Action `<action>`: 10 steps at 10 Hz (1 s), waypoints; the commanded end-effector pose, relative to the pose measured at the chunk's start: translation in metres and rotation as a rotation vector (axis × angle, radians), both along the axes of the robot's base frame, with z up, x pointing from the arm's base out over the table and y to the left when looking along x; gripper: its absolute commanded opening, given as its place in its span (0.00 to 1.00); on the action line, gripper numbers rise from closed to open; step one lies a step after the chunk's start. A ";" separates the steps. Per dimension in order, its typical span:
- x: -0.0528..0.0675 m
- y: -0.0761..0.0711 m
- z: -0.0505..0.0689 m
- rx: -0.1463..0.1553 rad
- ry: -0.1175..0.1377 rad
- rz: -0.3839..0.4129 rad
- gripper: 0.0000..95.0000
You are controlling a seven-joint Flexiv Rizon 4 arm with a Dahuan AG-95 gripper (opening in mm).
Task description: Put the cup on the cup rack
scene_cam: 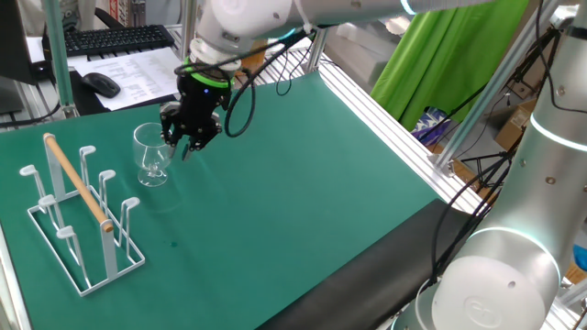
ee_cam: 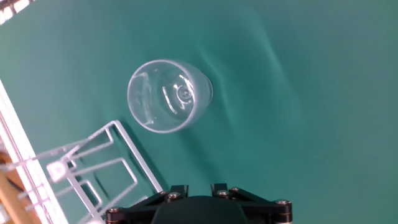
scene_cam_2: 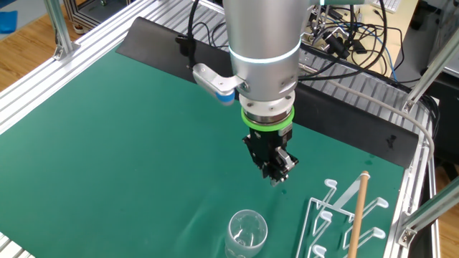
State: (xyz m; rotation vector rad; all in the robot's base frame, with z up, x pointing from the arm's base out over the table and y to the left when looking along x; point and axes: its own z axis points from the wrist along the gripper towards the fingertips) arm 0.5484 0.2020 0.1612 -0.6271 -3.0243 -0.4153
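The cup (scene_cam: pixel 151 156) is a clear glass goblet standing upright on the green mat, free of any grip. It also shows from above, cup (scene_cam_2: pixel 247 233), cup (ee_cam: pixel 168 96). My gripper (scene_cam: pixel 188 145) hangs just right of the cup and slightly above it, not touching. Its black fingers stand a narrow gap apart with nothing between them, gripper (scene_cam_2: pixel 276 175), gripper (ee_cam: pixel 198 188). The cup rack (scene_cam: pixel 83 220) is white wire with upright pegs and a slanted wooden rod. It stands at the near left of the mat, cup rack (scene_cam_2: pixel 351 215), cup rack (ee_cam: pixel 93 162).
A keyboard (scene_cam: pixel 115 38), a mouse (scene_cam: pixel 99 84) and papers lie beyond the mat's far left edge. Aluminium rails (scene_cam: pixel 385 101) border the mat. The lower part of my silver arm (scene_cam: pixel 514 266) stands at the near right. Cables (scene_cam_2: pixel 344 43) hang behind the table.
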 end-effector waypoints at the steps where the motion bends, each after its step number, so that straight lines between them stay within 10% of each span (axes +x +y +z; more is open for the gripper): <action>1: 0.000 0.004 -0.001 -0.042 -0.023 0.010 0.20; 10: 0.000 0.008 0.002 -0.046 0.008 0.084 0.20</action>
